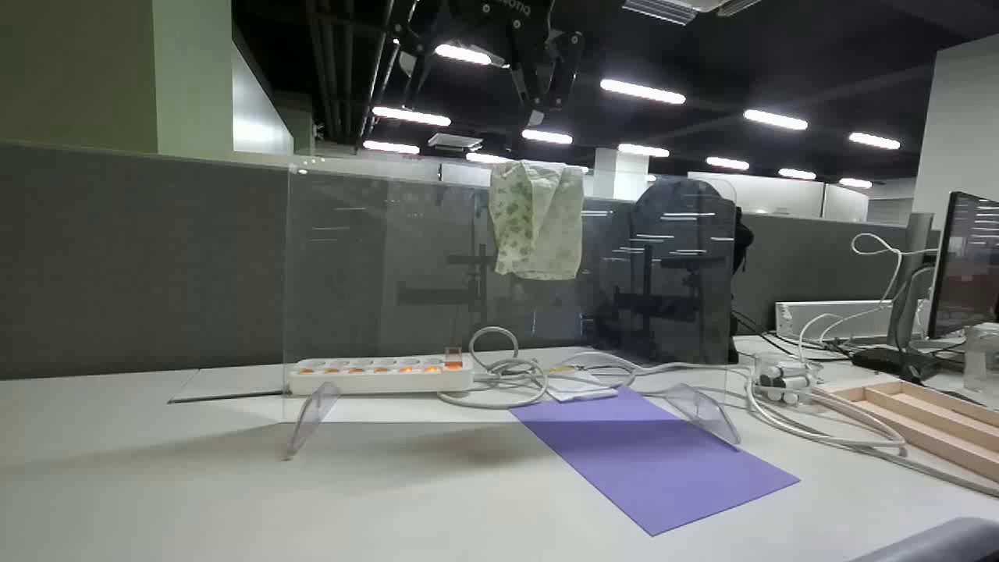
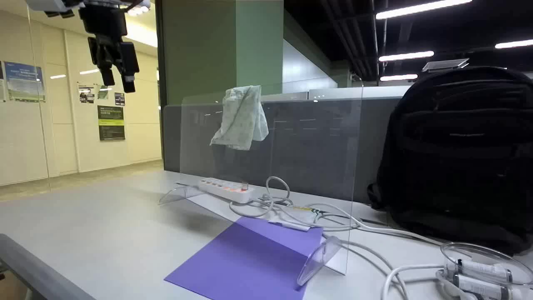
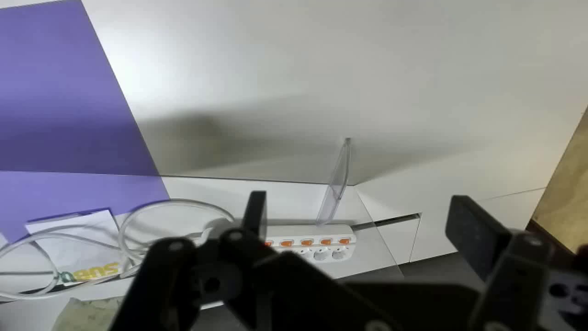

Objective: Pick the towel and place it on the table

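Observation:
A pale green patterned towel (image 1: 538,222) hangs folded over the top edge of a clear upright panel, and it also shows in the other exterior picture (image 2: 243,118). In the wrist view only a corner of the towel (image 3: 87,315) shows at the bottom left, partly hidden by a finger. My gripper (image 1: 472,101) is above the panel, apart from the towel; it also shows in an exterior view (image 2: 119,81). In the wrist view the gripper's fingers (image 3: 360,216) are wide apart with nothing between them. The white table (image 1: 234,484) lies below.
The clear panel (image 1: 390,265) stands on clear feet on the table. Behind it are a white power strip (image 1: 382,376) and loose cables (image 1: 515,382). A purple sheet (image 1: 663,468) lies partly under it. A black backpack (image 2: 458,158), wooden tray (image 1: 929,421) and monitor (image 1: 968,265) stand beyond.

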`<control>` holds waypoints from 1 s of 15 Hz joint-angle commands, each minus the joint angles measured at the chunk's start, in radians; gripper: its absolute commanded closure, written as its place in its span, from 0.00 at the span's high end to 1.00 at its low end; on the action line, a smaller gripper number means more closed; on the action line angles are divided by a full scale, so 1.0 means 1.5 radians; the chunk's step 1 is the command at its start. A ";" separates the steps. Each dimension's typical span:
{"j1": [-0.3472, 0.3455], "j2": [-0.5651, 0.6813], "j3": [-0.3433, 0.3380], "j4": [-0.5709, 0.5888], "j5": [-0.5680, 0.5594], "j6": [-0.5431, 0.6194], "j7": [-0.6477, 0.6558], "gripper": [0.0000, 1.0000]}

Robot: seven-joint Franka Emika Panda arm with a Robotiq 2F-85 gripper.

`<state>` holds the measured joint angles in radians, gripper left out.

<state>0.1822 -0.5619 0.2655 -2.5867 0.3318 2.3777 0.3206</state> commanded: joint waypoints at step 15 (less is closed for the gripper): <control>-0.006 0.021 -0.003 0.005 -0.011 0.065 0.015 1.00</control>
<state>0.1799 -0.5552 0.2654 -2.5867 0.3288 2.4058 0.3207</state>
